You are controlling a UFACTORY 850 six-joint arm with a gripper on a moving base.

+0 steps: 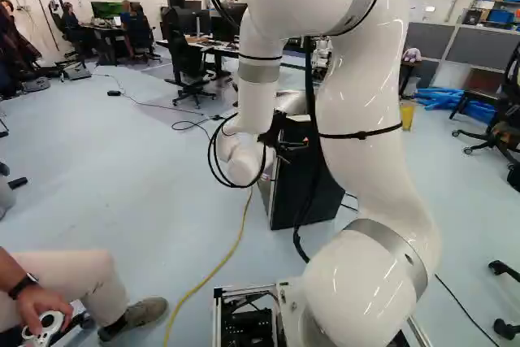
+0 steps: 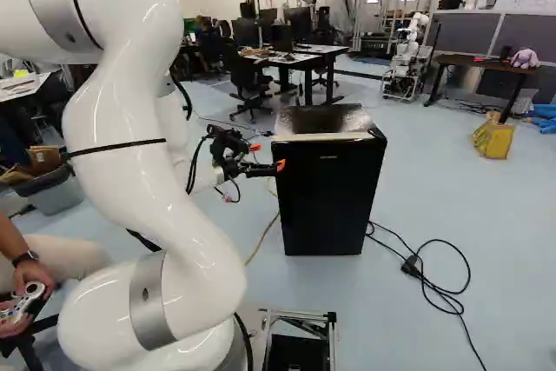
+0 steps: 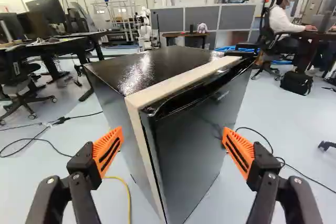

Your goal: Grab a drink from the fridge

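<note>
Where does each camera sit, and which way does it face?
Left base view: behind the arm, left; looks ahead, slightly down, past it at the mini fridge.
Right base view: behind, right; same direction; shows the arm and its tool.
Wrist view: on the wrist, looking along the open tool at the fridge; shows both orange pads.
Both base views share arm and fridge.

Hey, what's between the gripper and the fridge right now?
Nothing I can see: in the wrist view, the stretch from the open gripper to the fridge is bare.
</note>
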